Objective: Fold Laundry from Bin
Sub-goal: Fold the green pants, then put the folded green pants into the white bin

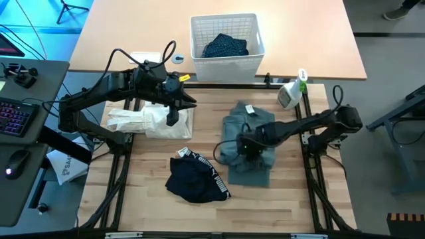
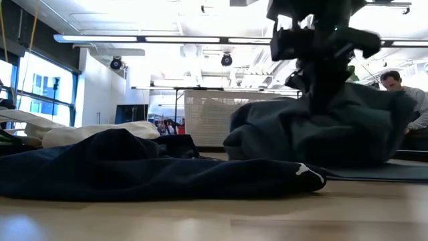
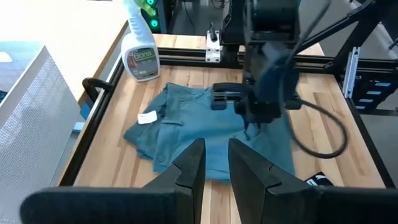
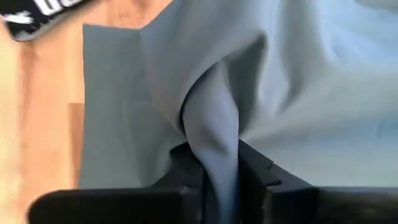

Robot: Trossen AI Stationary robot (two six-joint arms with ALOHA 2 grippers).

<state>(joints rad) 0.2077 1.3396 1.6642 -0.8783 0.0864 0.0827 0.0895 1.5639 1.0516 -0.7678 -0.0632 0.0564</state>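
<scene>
One black piece [image 2: 154,171], three other garments

We count three garments on the bench [image 1: 153,206]: a white cloth [image 1: 151,121], a grey-green top [image 1: 247,147], a black piece [image 1: 196,179]; one bin [image 1: 227,60]; one spray bottle [image 1: 292,91].

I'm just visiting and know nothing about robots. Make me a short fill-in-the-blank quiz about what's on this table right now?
1. The right gripper pinches a fold of the ____ top.
2. The dark dotted garment lies inside the white ____.
3. The left gripper hovers over the ____ cloth.
4. The spray bottle stands beside the top's ____ end.

Missing words: grey-green; bin; white; far
</scene>
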